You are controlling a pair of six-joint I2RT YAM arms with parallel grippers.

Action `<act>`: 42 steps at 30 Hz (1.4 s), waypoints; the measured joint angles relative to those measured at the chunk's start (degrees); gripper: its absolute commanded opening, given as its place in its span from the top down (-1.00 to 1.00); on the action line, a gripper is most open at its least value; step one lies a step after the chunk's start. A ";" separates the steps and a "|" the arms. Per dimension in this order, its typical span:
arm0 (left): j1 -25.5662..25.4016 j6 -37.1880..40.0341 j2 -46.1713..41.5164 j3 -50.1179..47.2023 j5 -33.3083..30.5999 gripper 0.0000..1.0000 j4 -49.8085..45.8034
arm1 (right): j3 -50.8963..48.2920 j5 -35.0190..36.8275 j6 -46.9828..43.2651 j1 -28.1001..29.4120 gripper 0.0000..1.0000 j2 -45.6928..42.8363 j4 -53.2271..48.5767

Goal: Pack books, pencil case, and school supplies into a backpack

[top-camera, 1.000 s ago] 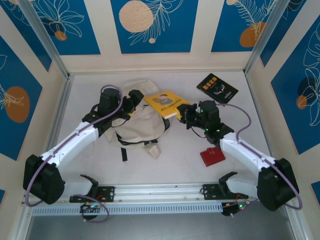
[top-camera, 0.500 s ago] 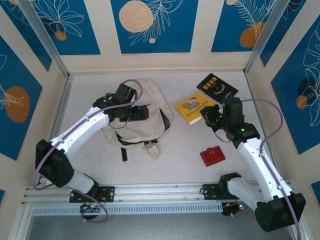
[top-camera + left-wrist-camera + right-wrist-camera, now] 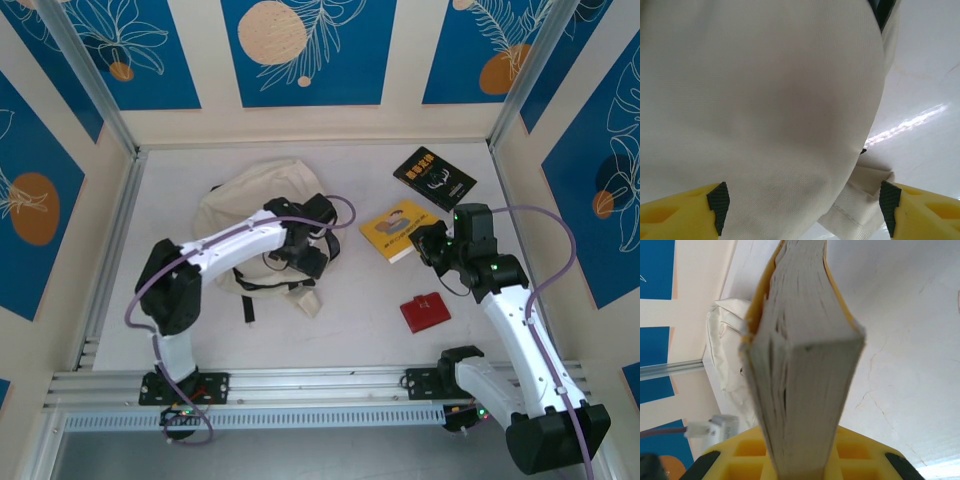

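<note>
One cream-white backpack (image 3: 245,205) is seen lying on the table (image 3: 360,300), and over its right-hand side the left gripper (image 3: 308,258) is held with its jaws spread wide, the fabric bulging between them. Two books are counted to the right of the backpack: one yellow book (image 3: 398,228), clamped at its near edge in the narrowly closed right gripper (image 3: 432,243), and one black book (image 3: 433,178) lying farther back. One small red item (image 3: 425,311) is seen nearer than both.
</note>
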 measured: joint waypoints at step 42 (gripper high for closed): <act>2.21 6.29 -0.17 13.20 0.57 1.00 -3.63 | -1.14 -2.38 -4.70 -1.51 1.00 -2.99 -2.32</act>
